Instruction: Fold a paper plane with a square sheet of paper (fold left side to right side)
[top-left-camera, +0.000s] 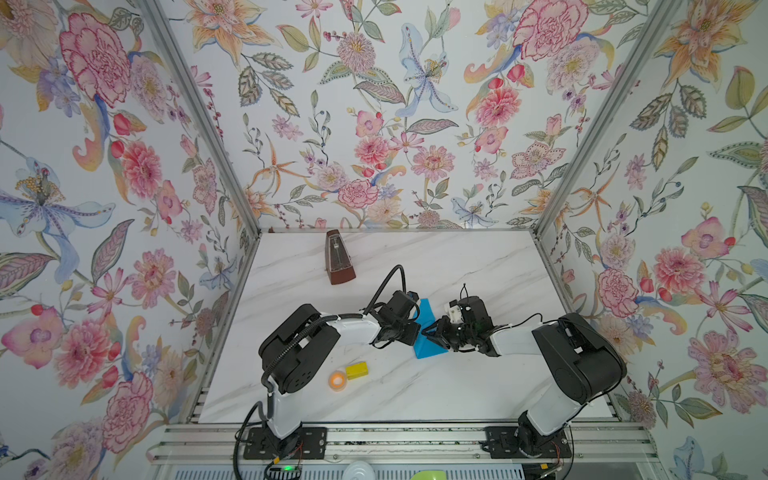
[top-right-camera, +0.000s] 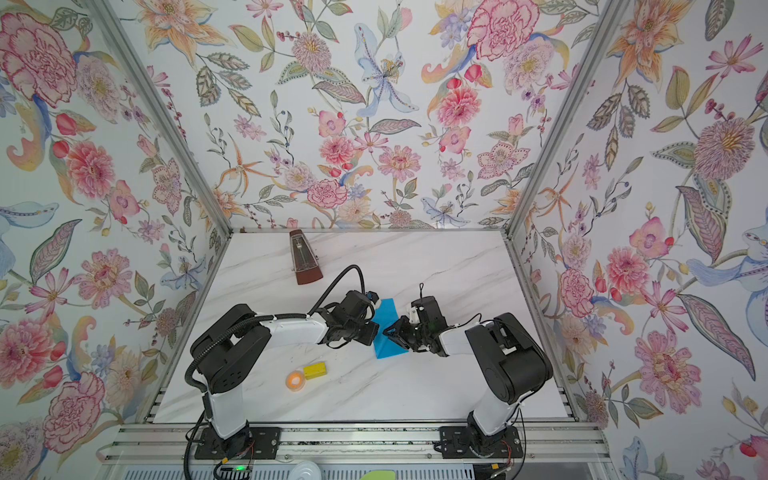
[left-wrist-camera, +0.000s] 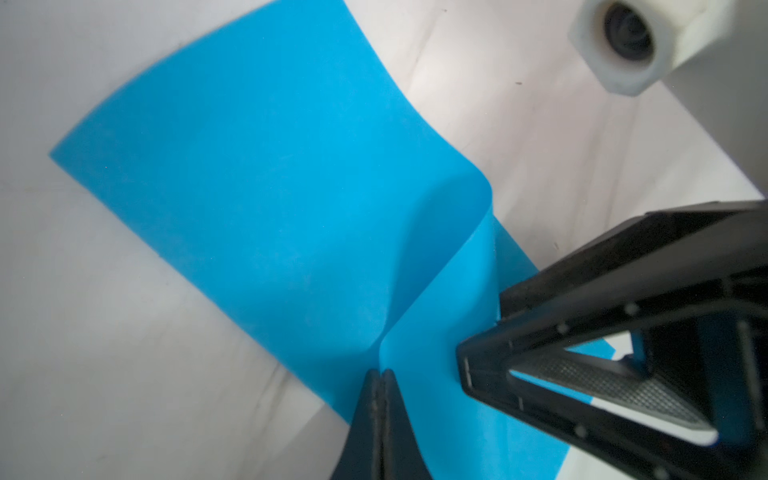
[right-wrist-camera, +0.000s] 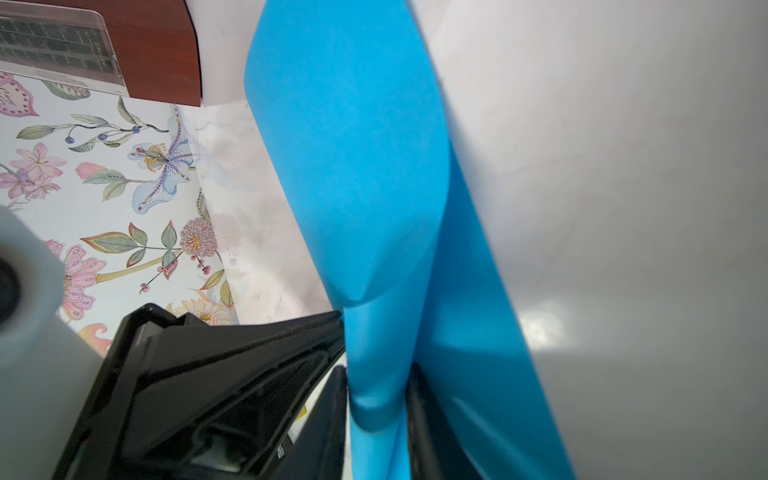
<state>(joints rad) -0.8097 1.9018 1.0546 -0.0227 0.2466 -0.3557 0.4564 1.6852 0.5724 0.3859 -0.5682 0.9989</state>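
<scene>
The square sheet of paper (top-left-camera: 425, 314), bright blue, lies mid-table in both top views (top-right-camera: 388, 350), one side lifted and curled over the other. My left gripper (left-wrist-camera: 380, 374) is shut on an edge of the raised flap (left-wrist-camera: 270, 187). It comes in from the left in a top view (top-left-camera: 415, 334). My right gripper (right-wrist-camera: 376, 386) faces it from the right (top-left-camera: 427, 332). Its fingers (right-wrist-camera: 419, 415) are closed on the rounded bend of the sheet (right-wrist-camera: 353, 166), which fills the narrow gap. The two grippers' tips nearly touch. No paper plane is in view.
A brown metronome (top-left-camera: 340, 259) stands at the back left of the marble table. A small yellow block (top-left-camera: 356, 370) and an orange tape roll (top-left-camera: 337, 380) lie front left, by the left arm's base. Floral walls close in three sides.
</scene>
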